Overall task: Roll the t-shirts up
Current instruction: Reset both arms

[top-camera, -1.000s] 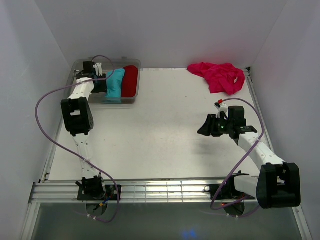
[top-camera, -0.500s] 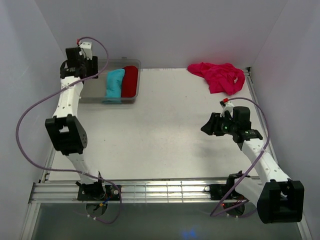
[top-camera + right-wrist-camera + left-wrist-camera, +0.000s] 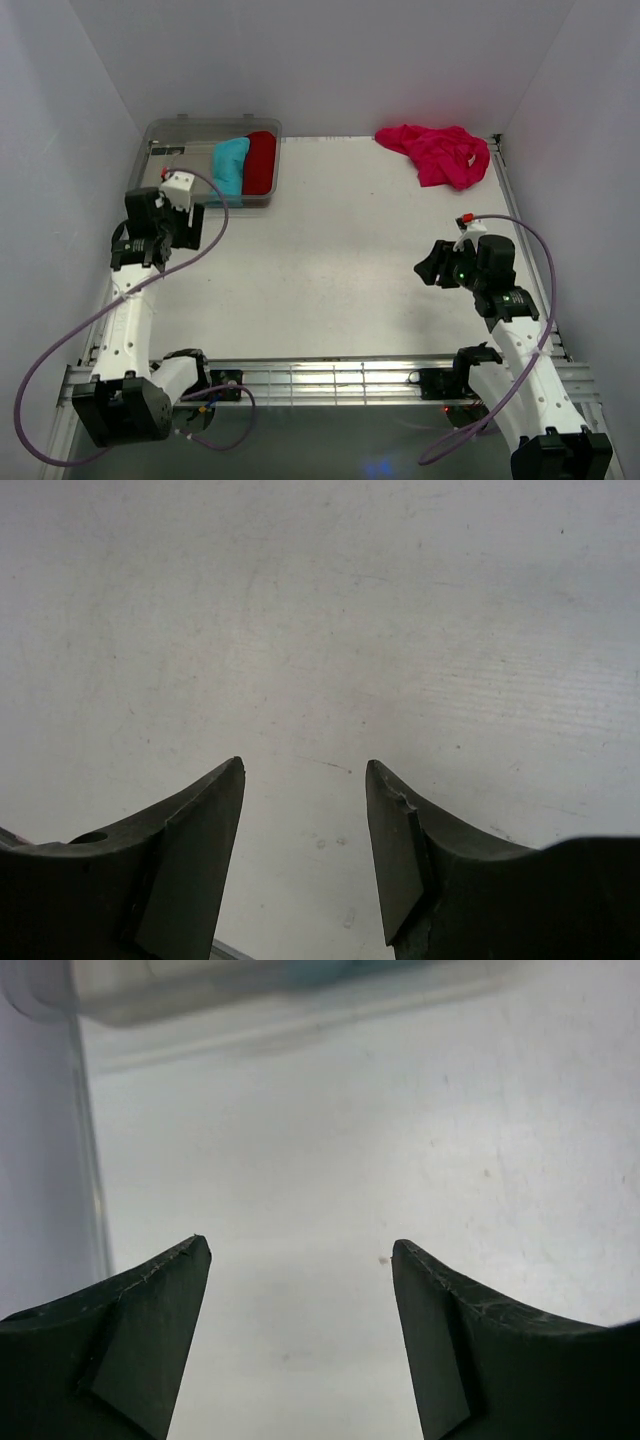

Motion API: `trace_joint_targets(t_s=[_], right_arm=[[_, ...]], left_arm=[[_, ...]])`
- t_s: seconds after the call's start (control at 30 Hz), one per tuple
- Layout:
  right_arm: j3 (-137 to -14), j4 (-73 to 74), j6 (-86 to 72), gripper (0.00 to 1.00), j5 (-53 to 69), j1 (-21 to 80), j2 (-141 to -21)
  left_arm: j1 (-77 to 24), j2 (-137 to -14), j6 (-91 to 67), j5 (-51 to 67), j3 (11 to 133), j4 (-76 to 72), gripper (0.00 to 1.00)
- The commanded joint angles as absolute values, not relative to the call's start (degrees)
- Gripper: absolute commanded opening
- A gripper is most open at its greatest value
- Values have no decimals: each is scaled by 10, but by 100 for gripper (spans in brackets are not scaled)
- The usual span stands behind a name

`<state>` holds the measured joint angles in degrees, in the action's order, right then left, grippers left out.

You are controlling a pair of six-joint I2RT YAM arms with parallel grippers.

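A turquoise t-shirt (image 3: 230, 166) and a red t-shirt (image 3: 261, 161) lie rolled side by side in a clear plastic bin (image 3: 165, 140) at the far left. A magenta t-shirt (image 3: 440, 153) lies crumpled in the far right corner of the table. My left gripper (image 3: 190, 222) hovers in front of the bin, open and empty; in the left wrist view (image 3: 300, 1250) its jaws are wide apart over bare table. My right gripper (image 3: 428, 268) is at the right, well in front of the magenta shirt, open and empty; the right wrist view (image 3: 304, 765) shows only bare table.
The bin's near wall (image 3: 200, 995) shows blurred at the top of the left wrist view. White walls enclose the table on the left, back and right. A metal rail (image 3: 300, 380) runs along the near edge by the arm bases.
My left gripper has pulled up out of the bin and back to the near side of it. My right arm has moved a little to the right and up.
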<state>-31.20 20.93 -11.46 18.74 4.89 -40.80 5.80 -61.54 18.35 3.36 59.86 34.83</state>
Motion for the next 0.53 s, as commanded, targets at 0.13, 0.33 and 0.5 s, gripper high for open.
trace_joint_targets(t_s=[0.13,0.33,0.5], right_arm=[[-307,240,-134,58,174,47,-349],[-302,244,-145,60,154,47,-311],[-301,244,-149,61,150,47,-303]], left_arm=[[55,-479,168,98,465,378,92],[55,-439,175,111,467,393,98],[55,-464,167,99,489,412,98]])
